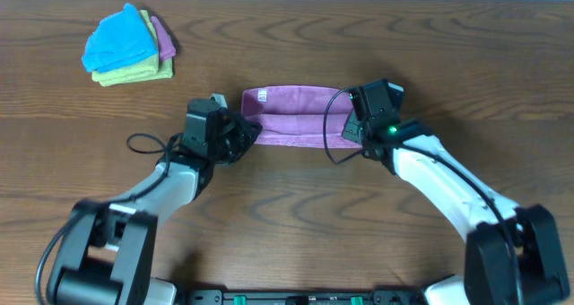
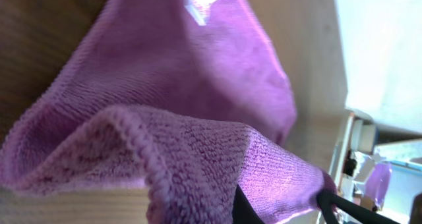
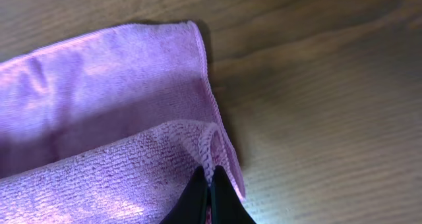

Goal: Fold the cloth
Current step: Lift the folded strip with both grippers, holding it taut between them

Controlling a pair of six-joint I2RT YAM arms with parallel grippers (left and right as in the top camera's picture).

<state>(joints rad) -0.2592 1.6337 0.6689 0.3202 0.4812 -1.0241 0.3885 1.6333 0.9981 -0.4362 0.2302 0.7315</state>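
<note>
Fingertips of the right gripper are clamping the cloth at its right end; the left gripper is pinching the opposite end. My judgement: raising the 2 corners level is preventing a skewed fold.

Light purple all over the cloth, one plain colour without any print. Fine ribbed terry weave up close, paler and almost pink in the lit parts, deeper violet in the folds. Small white label at the end toward the left edge.

Dark brown bench with long wood grain in darker streaks.

At the far left corner, a bright blue cloth on top, a yellow-green cloth under it, a pink-purple cloth at the side.

Black for the left gripper and the right gripper. White shells and black joints on the left arm and the right arm, with one small green light on the right one. Thin black cable beside the left arm.
</note>
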